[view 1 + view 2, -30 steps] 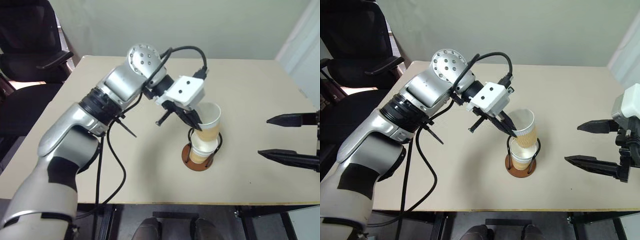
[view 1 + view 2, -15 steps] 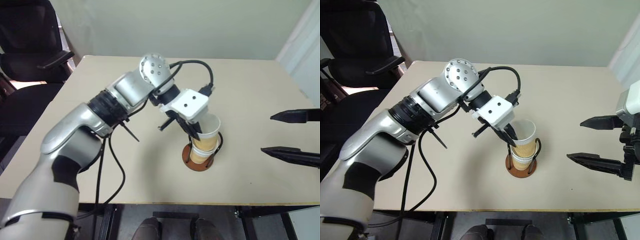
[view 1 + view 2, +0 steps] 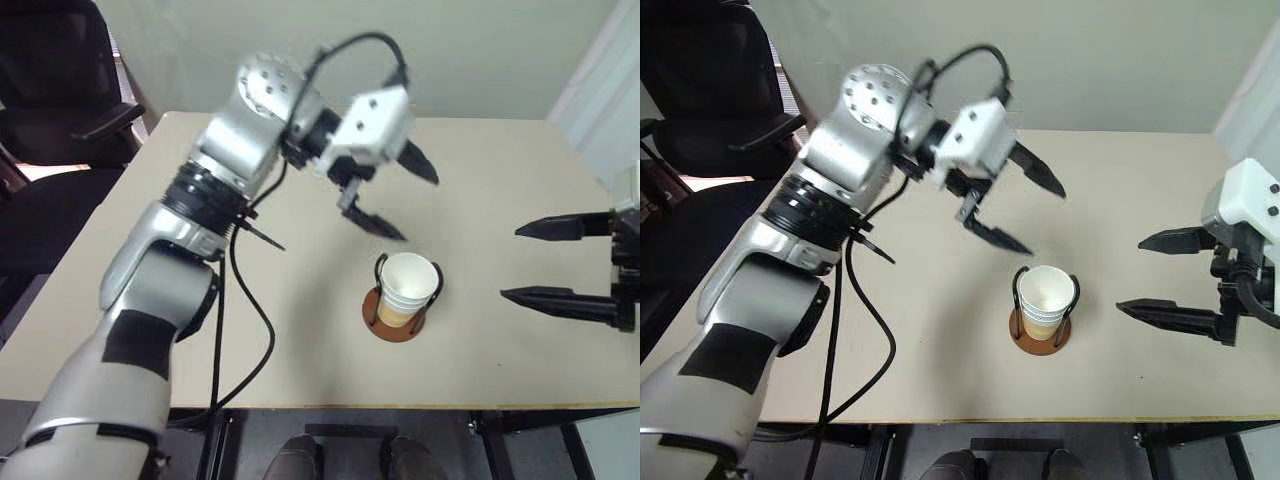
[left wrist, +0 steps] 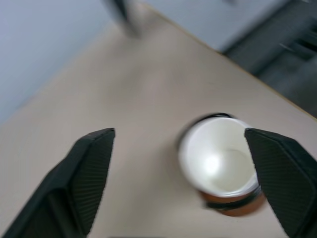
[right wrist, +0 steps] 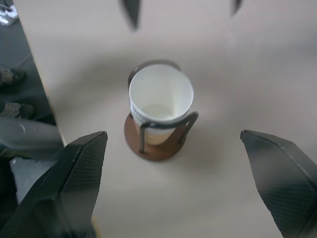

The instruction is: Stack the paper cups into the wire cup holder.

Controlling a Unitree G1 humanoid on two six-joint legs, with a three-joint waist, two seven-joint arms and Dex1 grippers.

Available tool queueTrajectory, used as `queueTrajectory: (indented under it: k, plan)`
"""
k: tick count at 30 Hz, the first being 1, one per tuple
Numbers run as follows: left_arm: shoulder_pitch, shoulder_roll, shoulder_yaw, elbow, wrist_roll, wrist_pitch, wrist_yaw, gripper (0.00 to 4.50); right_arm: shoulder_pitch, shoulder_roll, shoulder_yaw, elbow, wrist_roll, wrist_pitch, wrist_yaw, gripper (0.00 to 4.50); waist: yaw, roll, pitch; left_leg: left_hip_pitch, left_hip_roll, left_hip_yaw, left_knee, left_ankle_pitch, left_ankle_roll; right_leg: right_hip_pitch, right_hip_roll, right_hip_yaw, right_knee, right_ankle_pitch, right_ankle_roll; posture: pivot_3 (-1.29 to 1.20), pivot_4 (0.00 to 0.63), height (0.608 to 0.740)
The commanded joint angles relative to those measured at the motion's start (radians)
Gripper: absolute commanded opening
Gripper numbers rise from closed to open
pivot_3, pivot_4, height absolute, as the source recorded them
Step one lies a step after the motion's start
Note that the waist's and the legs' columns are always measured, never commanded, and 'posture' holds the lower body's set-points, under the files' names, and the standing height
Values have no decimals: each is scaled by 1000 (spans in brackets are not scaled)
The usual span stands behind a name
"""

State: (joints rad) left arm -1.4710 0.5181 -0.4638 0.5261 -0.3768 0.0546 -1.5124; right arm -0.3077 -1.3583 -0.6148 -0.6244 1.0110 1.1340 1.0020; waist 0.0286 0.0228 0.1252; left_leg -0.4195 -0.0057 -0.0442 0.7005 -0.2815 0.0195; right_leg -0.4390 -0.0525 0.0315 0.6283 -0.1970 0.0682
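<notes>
Left eye view: saw the paper cups [image 3: 408,285] nested one in another, upright, inside the wire cup holder [image 3: 392,328], between its two black loops. Found the holder standing on the bench [image 3: 500,170], toward the near edge and about the middle of its width. Noted the left end effector [image 3: 418,208] in the air above and behind the cups, well apart from them, wide open and holding nothing. Noted the right end effector [image 3: 510,262] to the right of the holder, near the level of the cups but apart from them, also wide open and empty, tips pointed toward the holder. Saw a black cable [image 3: 245,330] hanging in a loop from the left arm, and a black office chair [image 3: 60,90] beyond the left edge of the bench.

Right eye view: gave the same scene, with the white inside of the top cup turned up and the reddish-brown disc visible under the stack.

Left wrist view: looked down between two black fingers [image 4: 86,168] spread far apart, with nothing between them. Showed the cup stack in the holder on the bench below, blurred, closer to one finger than to the other.

Right wrist view: looked between two widely spread fingers [image 5: 74,183], nothing gripped. Showed the cups in the holder ahead, about midway between the fingers, not touched by either.
</notes>
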Motion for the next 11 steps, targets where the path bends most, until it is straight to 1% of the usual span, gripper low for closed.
queueTrajectory:
  k: [1, 3, 8, 11]
  plan:
    - [59, 95, 163, -6, 25, 112, 142, 4393, -13, 7, 55, 19, -18, -69, 2, 4500, -6, 1, 0, 0, 0, 0, 0, 0, 0, 0, 0, 0, 0, 0, 0, 0, 150, 740]
    - [123, 157, 222, -53, 33, 186, 201, 4393, -22, 9, 91, 30, -22, -93, 11, 4500, -12, 2, -1, 1, 0, 1, -1, 0, 0, 0, 1, 0, 0, 0, 0, 0, 150, 740]
    - [419, 360, 341, -312, 38, 367, 280, 4393, -89, 30, 236, 92, -67, -190, 38, 4500, -16, 2, -1, 1, 0, -1, 0, 1, -1, -1, 4, 1, 0, -1, 0, 0, 150, 740]
    - [495, 414, 393, -402, 21, 446, 314, 4393, -149, 34, 289, 118, -72, -211, 52, 4500, -10, 1, -1, 0, 0, -4, 1, 1, -1, 0, 5, 1, 0, -1, 0, 0, 150, 740]
